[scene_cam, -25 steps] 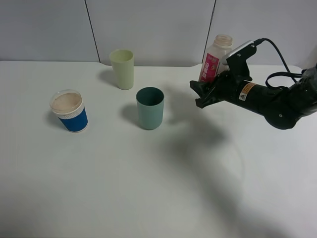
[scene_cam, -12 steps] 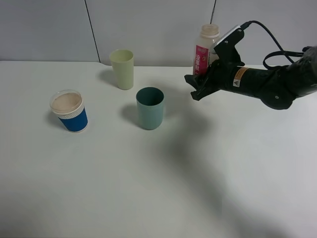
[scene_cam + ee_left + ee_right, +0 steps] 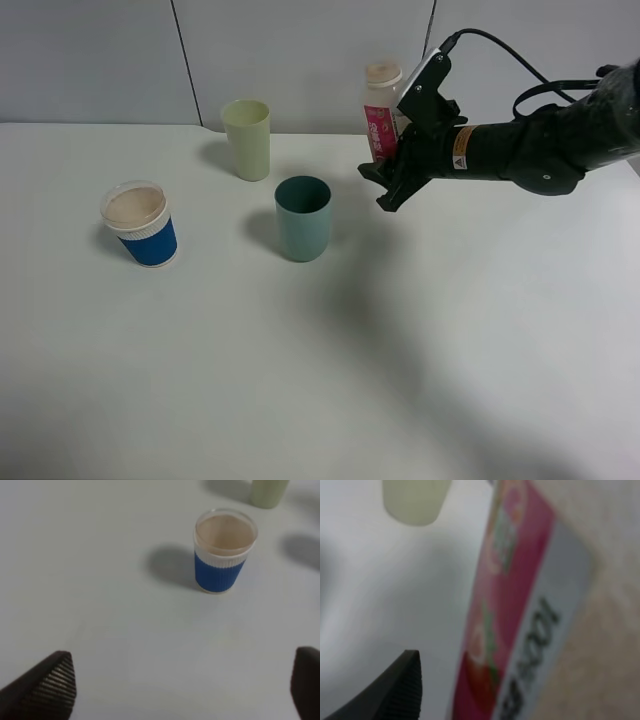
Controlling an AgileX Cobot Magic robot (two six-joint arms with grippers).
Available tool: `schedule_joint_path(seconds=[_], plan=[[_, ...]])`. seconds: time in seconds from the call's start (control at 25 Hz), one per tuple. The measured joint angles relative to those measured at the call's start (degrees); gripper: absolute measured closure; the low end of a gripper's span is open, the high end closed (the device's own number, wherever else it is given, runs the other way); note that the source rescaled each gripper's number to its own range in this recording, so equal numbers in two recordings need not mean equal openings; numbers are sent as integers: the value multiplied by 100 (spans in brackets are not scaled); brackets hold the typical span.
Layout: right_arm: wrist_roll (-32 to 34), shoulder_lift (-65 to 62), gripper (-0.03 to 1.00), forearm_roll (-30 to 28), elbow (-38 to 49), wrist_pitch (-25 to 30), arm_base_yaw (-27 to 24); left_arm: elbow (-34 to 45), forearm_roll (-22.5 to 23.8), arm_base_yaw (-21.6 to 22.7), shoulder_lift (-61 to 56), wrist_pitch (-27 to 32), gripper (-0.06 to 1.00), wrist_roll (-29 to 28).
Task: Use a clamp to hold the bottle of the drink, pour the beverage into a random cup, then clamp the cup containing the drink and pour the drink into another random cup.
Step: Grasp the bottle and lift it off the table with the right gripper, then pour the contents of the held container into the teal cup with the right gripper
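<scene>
Bottle (image 3: pixel 381 110), high view: upright, clamped in the right gripper (image 3: pixel 386 182), right of the teal cup (image 3: pixel 303 218). Left wrist view: left gripper (image 3: pixel 179 685) spread apart, holding nothing; blue cup (image 3: pixel 224 560) of tan drink (image 3: pixel 223 532) ahead. Right wrist view: the bottle's pink label (image 3: pixel 520 595) close against one black finger (image 3: pixel 402 690).
</scene>
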Motion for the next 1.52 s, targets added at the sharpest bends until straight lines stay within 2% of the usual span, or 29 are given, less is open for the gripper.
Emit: schedule_joint_path(seconds=[0.12, 0.16, 0.24, 0.48, 0.96, 1.24, 1.52], plan=[[54, 0, 94, -199, -77, 168, 28, 0, 0, 0, 0, 0, 37, 0], [253, 0, 94, -564, -213, 352, 33, 0, 0, 0, 0, 0, 37, 0], [460, 0, 94, -799, -350, 453, 33, 0, 0, 0, 0, 0, 37, 0], [573, -2, 94, -1353, -559, 670, 33, 0, 0, 0, 0, 0, 37, 0], [598, -13, 94, -2130, -676, 786, 39, 0, 0, 0, 0, 0, 37, 0], [575, -74, 94, -2557, -807, 822, 166, 0, 0, 0, 0, 0, 37, 0], [722, -74, 94, -3085, -1099, 1095, 380, 0, 0, 0, 0, 0, 37, 0]])
